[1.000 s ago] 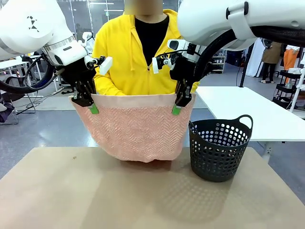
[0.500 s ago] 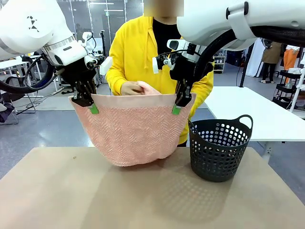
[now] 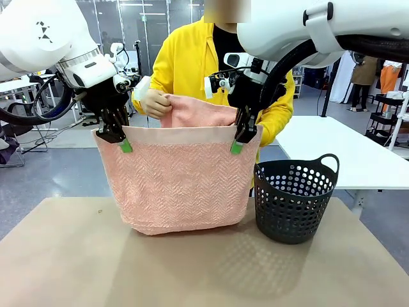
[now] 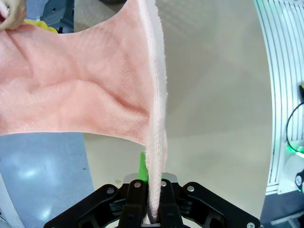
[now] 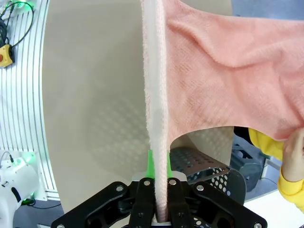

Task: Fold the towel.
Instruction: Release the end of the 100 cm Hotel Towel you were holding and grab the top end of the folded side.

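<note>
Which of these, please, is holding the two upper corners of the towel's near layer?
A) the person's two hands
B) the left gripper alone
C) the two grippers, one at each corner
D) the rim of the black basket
C: the left gripper and the right gripper are each shut on the towel at its border band, while the person's hand holds the far edge up behind.

The towel (image 5: 228,71) is clamped by its border between the jaws of the right gripper (image 5: 159,167), above the tabletop (image 5: 90,95). Its far edge seems to be held by a person's hand (image 5: 294,161), and a black basket (image 5: 204,164) is seen beneath it.
</note>
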You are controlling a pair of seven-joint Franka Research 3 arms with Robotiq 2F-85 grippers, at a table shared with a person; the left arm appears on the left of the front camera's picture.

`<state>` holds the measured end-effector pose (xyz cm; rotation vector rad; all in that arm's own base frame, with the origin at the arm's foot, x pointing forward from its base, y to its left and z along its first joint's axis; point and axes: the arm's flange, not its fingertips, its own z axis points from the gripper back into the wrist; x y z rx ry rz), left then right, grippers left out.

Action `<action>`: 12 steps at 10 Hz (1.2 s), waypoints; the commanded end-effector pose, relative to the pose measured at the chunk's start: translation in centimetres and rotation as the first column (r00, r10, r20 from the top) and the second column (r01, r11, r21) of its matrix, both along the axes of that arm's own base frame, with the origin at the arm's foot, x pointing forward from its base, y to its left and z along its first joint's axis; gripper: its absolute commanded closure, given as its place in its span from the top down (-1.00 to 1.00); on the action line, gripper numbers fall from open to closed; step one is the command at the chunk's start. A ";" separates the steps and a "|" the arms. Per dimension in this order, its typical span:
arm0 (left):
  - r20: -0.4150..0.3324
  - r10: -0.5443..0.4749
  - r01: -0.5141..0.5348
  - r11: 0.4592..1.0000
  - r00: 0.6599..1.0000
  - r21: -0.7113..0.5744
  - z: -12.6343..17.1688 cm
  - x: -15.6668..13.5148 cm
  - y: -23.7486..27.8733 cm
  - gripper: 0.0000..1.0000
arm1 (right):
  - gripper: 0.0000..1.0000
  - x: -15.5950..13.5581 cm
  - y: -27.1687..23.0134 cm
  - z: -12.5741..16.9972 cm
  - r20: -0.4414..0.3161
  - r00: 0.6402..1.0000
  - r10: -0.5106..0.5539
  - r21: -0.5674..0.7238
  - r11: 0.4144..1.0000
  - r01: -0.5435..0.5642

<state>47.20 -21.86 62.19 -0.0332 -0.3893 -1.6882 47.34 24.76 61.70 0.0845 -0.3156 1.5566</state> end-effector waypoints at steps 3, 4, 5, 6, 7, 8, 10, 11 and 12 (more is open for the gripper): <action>0.004 0.000 0.000 1.000 1.000 0.009 0.0 0.0 0.1 -1.00 | -1.00 0.0 0.0 0.0 0.003 1.000 0.008 -0.001 1.000 -0.008; 0.004 0.000 0.000 1.000 1.000 0.009 0.0 0.0 0.1 -1.00 | -1.00 0.0 0.0 0.0 0.003 1.000 0.008 -0.001 1.000 -0.008; 0.004 0.000 0.000 1.000 1.000 0.009 0.0 0.0 0.1 -1.00 | -1.00 0.0 0.0 0.0 0.003 1.000 0.008 -0.001 1.000 -0.008; 0.004 0.000 0.000 1.000 1.000 0.009 0.0 0.0 0.1 -1.00 | -1.00 0.0 0.0 0.0 0.003 1.000 0.008 -0.001 1.000 -0.008; 0.004 0.000 0.000 1.000 1.000 0.009 0.0 0.0 0.1 -1.00 | -1.00 0.0 0.0 0.0 0.003 1.000 0.008 -0.001 1.000 -0.008; 0.004 0.000 0.000 1.000 1.000 0.009 0.0 0.0 0.1 -1.00 | -1.00 0.0 0.0 0.0 0.003 1.000 0.008 -0.001 1.000 -0.008; 0.004 0.000 0.000 1.000 1.000 0.009 0.0 0.0 0.1 -1.00 | -1.00 0.0 0.0 0.0 0.003 1.000 0.008 -0.001 1.000 -0.008; 0.004 0.000 0.000 1.000 1.000 0.009 0.0 0.0 0.1 -1.00 | -1.00 0.0 0.0 0.0 0.003 1.000 0.008 -0.001 1.000 -0.008; 0.004 0.000 0.000 1.000 1.000 0.009 0.0 0.0 0.1 -1.00 | -1.00 0.0 0.0 0.0 0.003 1.000 0.008 -0.001 1.000 -0.008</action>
